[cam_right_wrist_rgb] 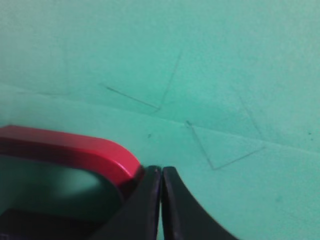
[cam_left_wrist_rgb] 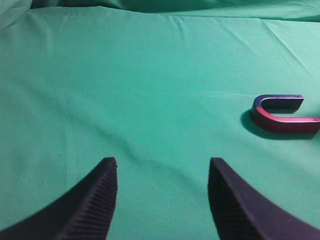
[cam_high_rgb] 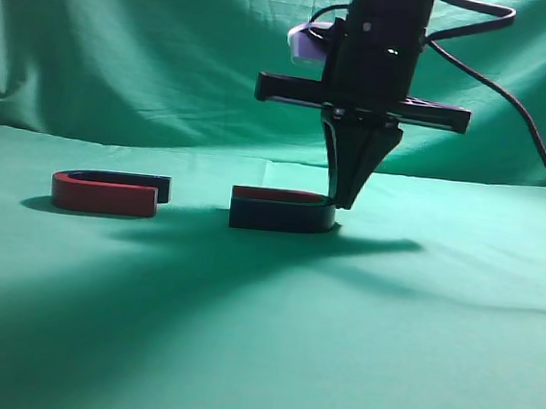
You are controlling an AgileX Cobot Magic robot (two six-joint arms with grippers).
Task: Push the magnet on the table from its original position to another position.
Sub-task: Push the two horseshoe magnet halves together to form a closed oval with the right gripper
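The magnet [cam_high_rgb: 282, 211], a flat U with a dark navy front arm and curve and a red rear arm, lies on the green cloth table [cam_high_rgb: 260, 339] near the middle. My right gripper [cam_high_rgb: 343, 204] is shut, empty, points straight down and its tips touch the magnet's curved right end. In the right wrist view the shut jaws [cam_right_wrist_rgb: 161, 170] rest against the red curve of the magnet [cam_right_wrist_rgb: 75, 150]. My left gripper [cam_left_wrist_rgb: 162, 162] is open and empty over bare cloth; it does not show in the exterior view.
A second U magnet [cam_high_rgb: 108, 192] with a red front lies at the left, apart from the first; it also shows in the left wrist view [cam_left_wrist_rgb: 282, 113]. A green cloth backdrop [cam_high_rgb: 124, 45] hangs behind. A black cable [cam_high_rgb: 515, 102] trails right of the arm.
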